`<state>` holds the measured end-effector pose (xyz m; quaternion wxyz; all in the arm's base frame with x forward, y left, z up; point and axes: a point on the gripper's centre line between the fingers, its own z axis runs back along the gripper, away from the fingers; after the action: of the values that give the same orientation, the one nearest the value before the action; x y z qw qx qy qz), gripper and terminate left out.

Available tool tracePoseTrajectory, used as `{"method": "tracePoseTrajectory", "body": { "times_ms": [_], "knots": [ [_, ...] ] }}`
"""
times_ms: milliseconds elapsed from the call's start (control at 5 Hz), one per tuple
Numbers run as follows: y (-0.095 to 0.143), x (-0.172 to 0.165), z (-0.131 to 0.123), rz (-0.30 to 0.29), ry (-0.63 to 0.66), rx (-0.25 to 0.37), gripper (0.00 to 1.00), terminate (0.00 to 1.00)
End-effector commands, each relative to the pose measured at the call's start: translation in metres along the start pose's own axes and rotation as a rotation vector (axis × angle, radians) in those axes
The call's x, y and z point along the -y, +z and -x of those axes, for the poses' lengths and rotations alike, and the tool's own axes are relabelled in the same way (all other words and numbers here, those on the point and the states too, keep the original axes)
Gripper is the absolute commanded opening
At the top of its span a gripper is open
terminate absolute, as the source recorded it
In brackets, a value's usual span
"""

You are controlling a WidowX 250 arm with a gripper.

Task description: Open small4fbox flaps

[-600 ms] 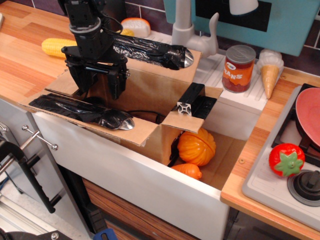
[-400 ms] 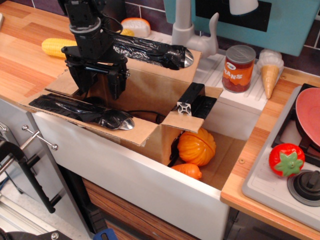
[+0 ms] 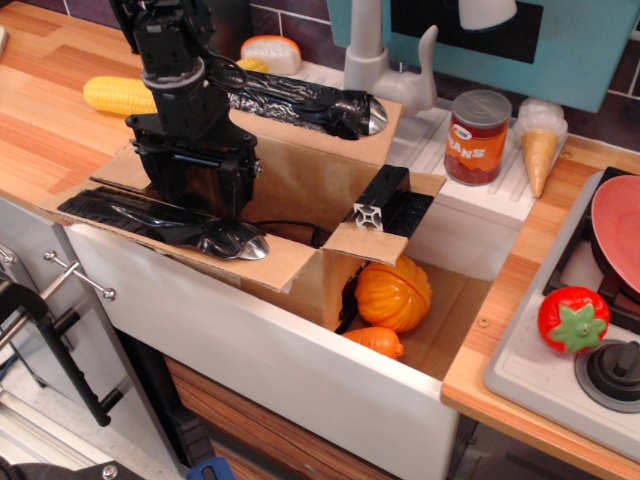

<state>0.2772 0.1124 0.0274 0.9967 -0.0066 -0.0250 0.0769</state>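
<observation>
— While we look down at the white sink basin [image 3: 300, 370], where does our brown corrugated cardboard box [image 3: 300, 180] sit?

— It stands inside the basin's left part, with the orange toy pumpkin [image 3: 392, 293] just beside its right wall. We see its four flaps [image 3: 270, 262] splayed outward: the two long ones carry shiny black crinkled strips, and the short right one bears a black block with a silver end [image 3: 385, 205].

— And our black gripper [image 3: 190, 195]?

— It hangs in the box's left part, low against the near long flap. Its fingers merge with the dark strip below, so we cannot tell whether the jaws stand apart or together — nor whether they pinch anything.

— How do we expect the flaps to handle?

— We judge the cardboard light and fairly stiff, hinging along its creases; it would likely spring back a little. The weighted strips probably help hold them down. We would take a flap at its free outer edge, on bare cardboard — the crinkled film looks slippery.
</observation>
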Motion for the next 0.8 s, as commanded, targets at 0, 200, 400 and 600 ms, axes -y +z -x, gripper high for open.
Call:
{"method": "tracePoseTrajectory", "body": {
  "times_ms": [0, 200, 400, 600],
  "knots": [
    [-0.005, -0.002, -0.001, -0.023, -0.012, 0.045, 1.00, 0.00],
    [-0.012, -0.012, -0.003, -0.005, -0.018, 0.045, 1.00, 0.00],
    [-0.017, -0.014, -0.002, -0.008, -0.012, 0.046, 1.00, 0.00],
    [-0.016, -0.022, -0.004, -0.025, -0.004, 0.025, 1.00, 0.00]
  ]
}}
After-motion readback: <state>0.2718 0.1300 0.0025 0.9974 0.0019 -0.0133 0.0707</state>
